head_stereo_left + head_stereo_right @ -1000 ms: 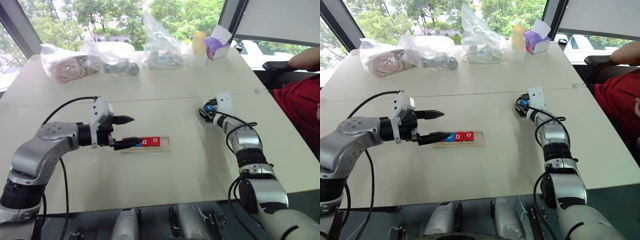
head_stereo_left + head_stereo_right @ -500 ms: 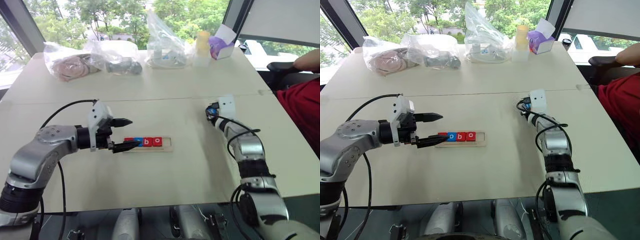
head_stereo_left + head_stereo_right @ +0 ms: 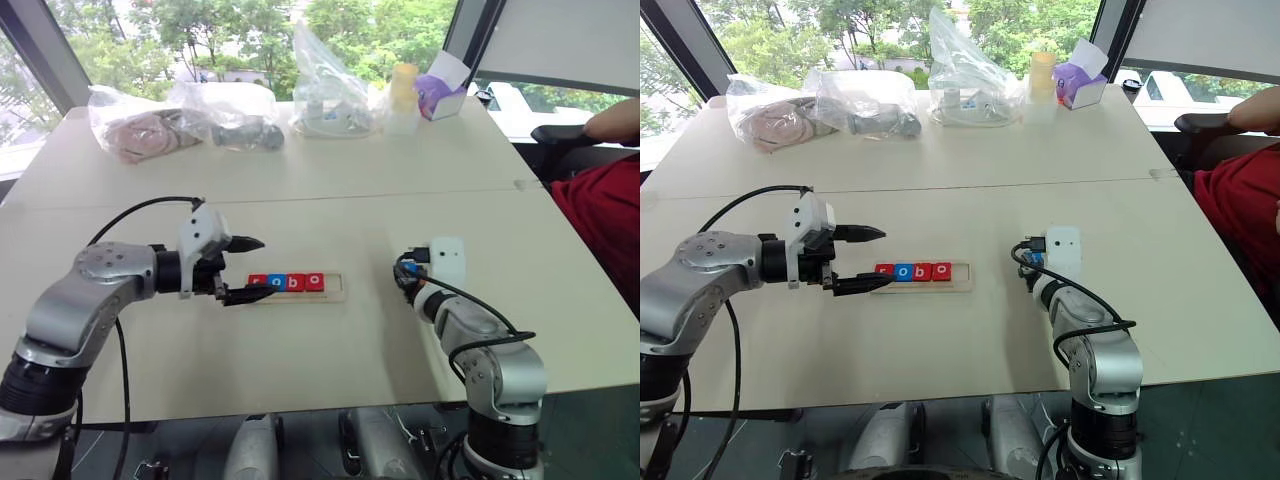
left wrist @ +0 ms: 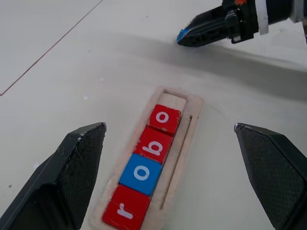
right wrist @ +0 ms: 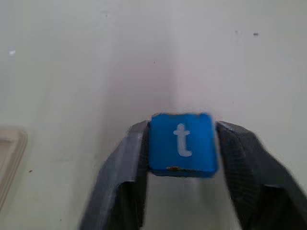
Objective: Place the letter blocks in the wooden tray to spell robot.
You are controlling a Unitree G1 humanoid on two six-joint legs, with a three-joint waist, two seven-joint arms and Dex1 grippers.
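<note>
At the centre of the right wrist frame, right gripper [image 5: 181,143] jaws pinch the light, rigid t block [image 5: 182,143] by its side edges; left gripper [image 4: 172,177] jaws gape wide.

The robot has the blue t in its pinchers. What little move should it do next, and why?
Probably carry the blue t block in the right gripper toward the wooden tray. The tray already holds r, o, b, o in a row, with one bare slot left past the last o. The open left gripper sits at the tray's other end, so it is likely not in the way.
</note>
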